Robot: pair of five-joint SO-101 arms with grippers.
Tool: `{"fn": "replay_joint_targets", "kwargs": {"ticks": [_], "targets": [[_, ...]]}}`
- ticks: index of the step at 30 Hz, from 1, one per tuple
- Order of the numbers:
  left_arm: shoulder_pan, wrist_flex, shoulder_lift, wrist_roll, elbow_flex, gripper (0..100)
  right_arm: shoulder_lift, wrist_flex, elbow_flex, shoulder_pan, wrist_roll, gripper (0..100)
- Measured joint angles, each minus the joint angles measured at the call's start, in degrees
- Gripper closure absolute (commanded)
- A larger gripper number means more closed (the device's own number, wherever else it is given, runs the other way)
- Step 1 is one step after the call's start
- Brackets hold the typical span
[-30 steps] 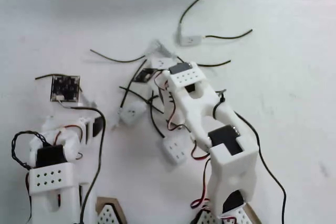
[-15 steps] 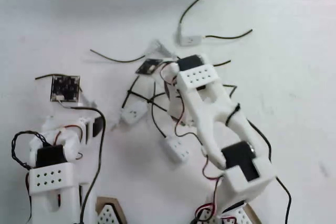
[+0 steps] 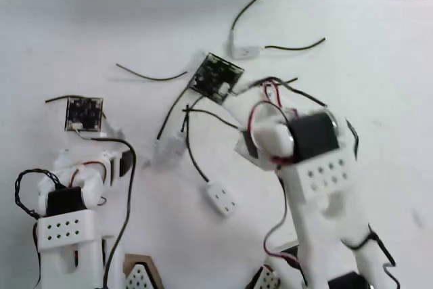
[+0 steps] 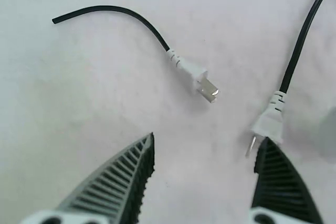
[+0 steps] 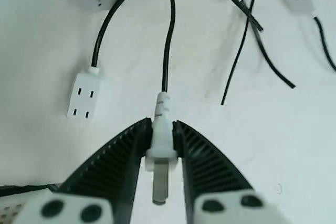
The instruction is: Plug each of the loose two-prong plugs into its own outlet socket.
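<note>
- On the white table [image 3: 379,99], the right arm [image 3: 308,160] stands right of centre and the left arm [image 3: 64,218] at the near left.
- The high view gives the layout: an outlet socket [image 3: 222,197] lies between the 2 arms.
- The right gripper [image 5: 161,127] is clenched on a two-prong plug [image 5: 159,145]. Its prongs point back toward the wrist, which I judge suits dragging, not inserting.
- The left gripper [image 4: 207,142] hangs released above a loose plug [image 4: 202,80], with a second plug [image 4: 269,124] just beside 1 finger.
</note>
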Motion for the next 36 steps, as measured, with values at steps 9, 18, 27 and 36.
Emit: {"fn": "replay_joint_targets", "kwargs": {"ticks": [9,18,27,36], "targets": [[0.0,-1.3,0.0,0.0,0.0,70,-13.8,-3.9,0.0,7.3,0.0,98.1],[5.4,-2.5,0.0,3.3,-1.3,70,-18.5,-6.1,0.1,5.4,-13.5,98.1],[19.5,-2.5,0.0,12.0,-9.1,70,-19.3,-17.6,14.0,-9.9,-28.6,98.1],[27.3,-2.5,0.0,13.2,-14.6,70,-27.2,-25.3,27.5,-20.0,-31.3,98.1]]}}
